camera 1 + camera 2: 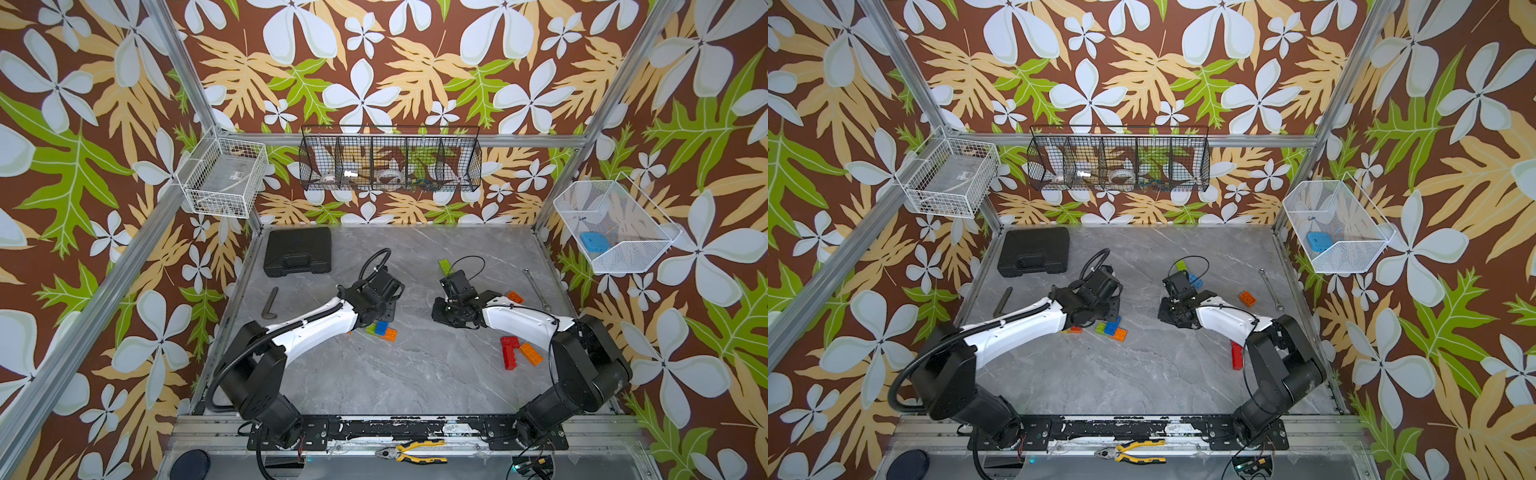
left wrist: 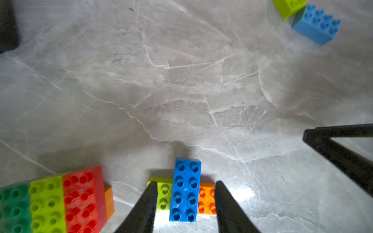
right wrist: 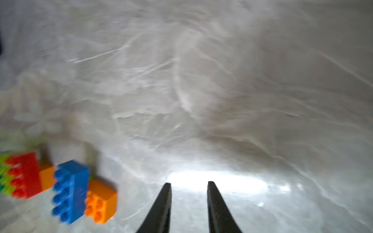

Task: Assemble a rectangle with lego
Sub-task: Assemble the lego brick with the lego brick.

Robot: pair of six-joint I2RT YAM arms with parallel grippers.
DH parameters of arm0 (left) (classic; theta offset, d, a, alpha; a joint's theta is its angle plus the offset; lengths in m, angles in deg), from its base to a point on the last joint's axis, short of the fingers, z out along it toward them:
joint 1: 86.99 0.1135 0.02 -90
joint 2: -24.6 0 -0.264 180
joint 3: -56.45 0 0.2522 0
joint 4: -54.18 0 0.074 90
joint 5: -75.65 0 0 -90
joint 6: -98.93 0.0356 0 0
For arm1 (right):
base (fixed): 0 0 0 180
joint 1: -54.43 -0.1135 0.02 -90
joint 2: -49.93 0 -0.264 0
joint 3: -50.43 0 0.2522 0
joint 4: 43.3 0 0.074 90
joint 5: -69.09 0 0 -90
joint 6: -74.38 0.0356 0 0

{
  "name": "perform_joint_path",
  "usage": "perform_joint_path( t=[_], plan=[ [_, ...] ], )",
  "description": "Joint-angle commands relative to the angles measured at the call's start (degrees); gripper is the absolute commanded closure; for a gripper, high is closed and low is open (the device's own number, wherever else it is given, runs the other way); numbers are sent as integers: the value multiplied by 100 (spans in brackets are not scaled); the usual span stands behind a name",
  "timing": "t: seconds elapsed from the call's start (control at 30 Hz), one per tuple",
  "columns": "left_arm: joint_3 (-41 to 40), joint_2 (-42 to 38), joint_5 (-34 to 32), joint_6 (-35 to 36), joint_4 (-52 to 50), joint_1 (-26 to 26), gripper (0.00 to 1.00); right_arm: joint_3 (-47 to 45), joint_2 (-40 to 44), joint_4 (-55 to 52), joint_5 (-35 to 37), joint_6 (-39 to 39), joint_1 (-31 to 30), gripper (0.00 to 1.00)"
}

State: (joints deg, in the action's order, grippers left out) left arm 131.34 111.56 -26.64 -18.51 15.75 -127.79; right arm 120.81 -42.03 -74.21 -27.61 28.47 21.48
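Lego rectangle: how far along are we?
Roughly midway. Done: a dark green, lime and red row sits packed side by side; a blue brick bridges a lime brick and an orange brick. In hand: the left gripper straddles that cluster, grip unclear; the right gripper is closing, empty. Left: the red bricks, a lone orange brick and a lime-blue pair lie apart.

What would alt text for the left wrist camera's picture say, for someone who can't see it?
Two black fingers straddle a blue brick stacked on a lime brick and an orange brick, on a grey marble table. Beside them lies a row of green, lime and red bricks; another lime and blue pair sits farther off.
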Motion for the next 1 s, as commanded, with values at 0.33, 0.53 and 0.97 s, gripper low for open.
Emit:
perform_joint_path(
  t=[0.33,0.53,0.97],
  plan=[
    [-1522,-1418,1020,-572,1183,834,74,1699,-1297,18,-859,-750,-1364,100],
    [-1646,-1417,1043,-486,1182,1045,70,1738,-1477,-32,-920,-664,-1482,100],
    [-1700,-1399,1099,-491,1262,1126,73,1557,-1746,-195,-762,-613,-1549,100]
  ],
)
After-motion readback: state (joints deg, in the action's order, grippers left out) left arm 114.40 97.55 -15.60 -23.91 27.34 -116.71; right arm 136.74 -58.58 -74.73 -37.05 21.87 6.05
